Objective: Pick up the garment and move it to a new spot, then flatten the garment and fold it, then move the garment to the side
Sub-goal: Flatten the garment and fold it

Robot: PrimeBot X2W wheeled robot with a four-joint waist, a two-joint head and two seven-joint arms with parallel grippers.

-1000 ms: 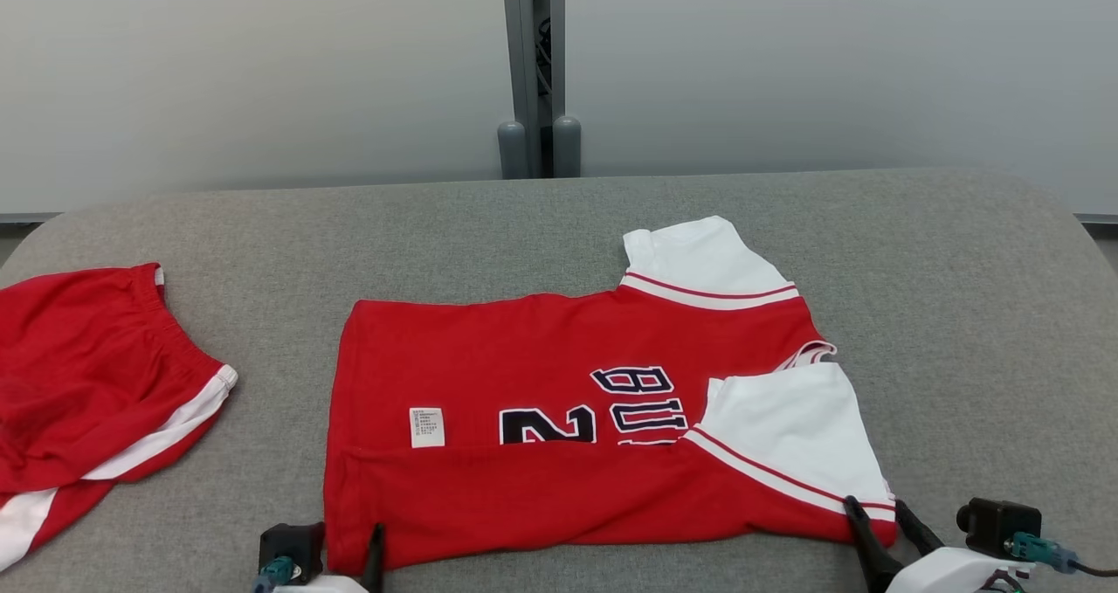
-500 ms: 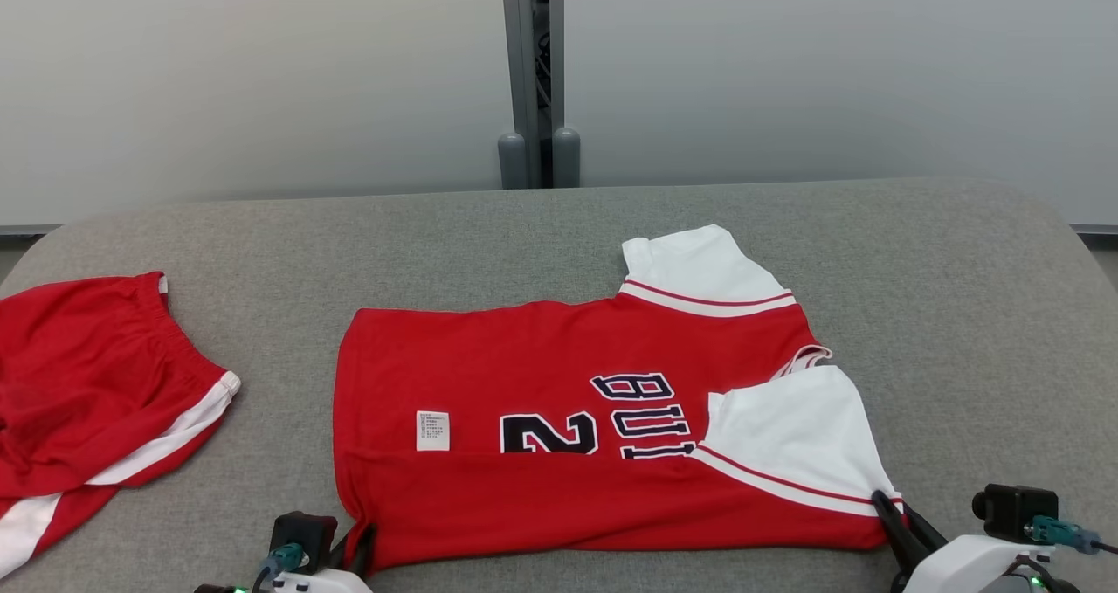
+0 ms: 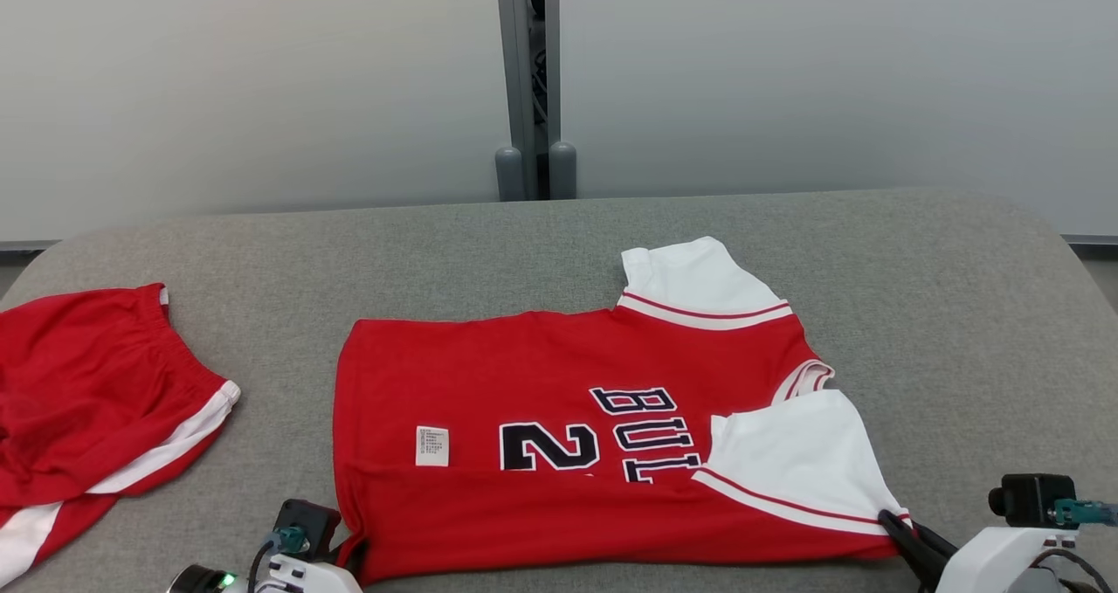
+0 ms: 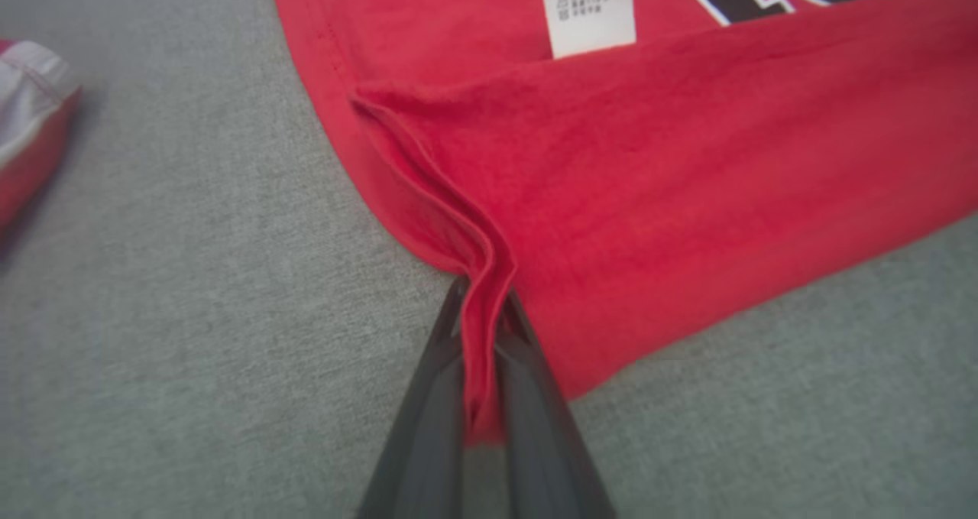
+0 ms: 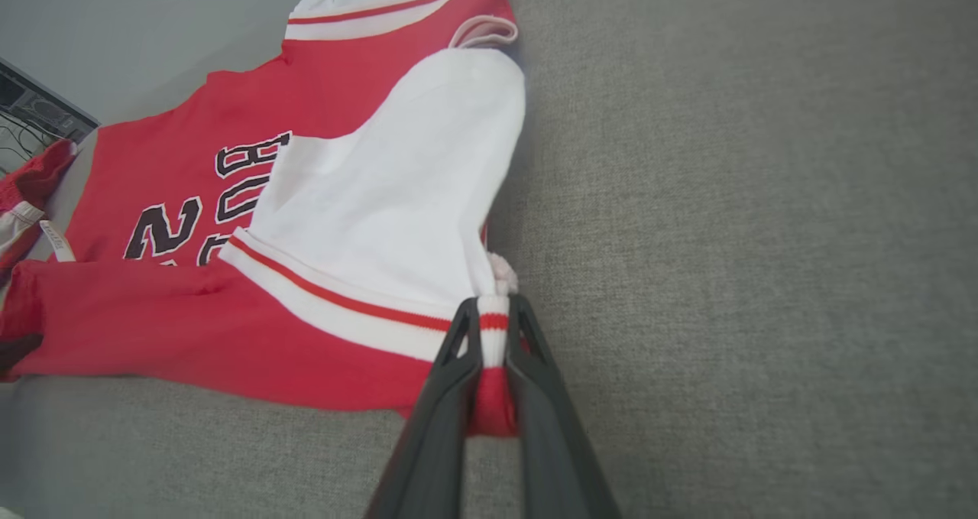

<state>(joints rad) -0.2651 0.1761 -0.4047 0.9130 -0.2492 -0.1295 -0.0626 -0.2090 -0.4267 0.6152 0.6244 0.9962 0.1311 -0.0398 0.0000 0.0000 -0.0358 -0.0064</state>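
Observation:
The garment point(image 3: 568, 375) is a red jersey with white sleeves and dark lettering. It lies flat on the grey table point(image 3: 961, 313) with its near strip folded over. My left gripper point(image 3: 349, 554) sits at the garment's near left corner. The left wrist view shows that gripper point(image 4: 481, 297) shut on a bunched fold of the red hem point(image 4: 688, 198). At the near right corner my right gripper point(image 3: 895, 523) is also closed. In the right wrist view its fingers point(image 5: 493, 309) pinch the red and white edge below the white sleeve point(image 5: 397, 183).
Red shorts point(image 3: 87, 401) with a white side stripe lie at the table's left edge, and their corner point(image 4: 23, 121) appears in the left wrist view. Bare grey table lies behind and to the right of the jersey. A grey post point(image 3: 528, 78) stands behind the table.
Both grippers were open around the jersey's near corners and have since closed on them. The whole picture has shifted down a little, so the camera has moved.

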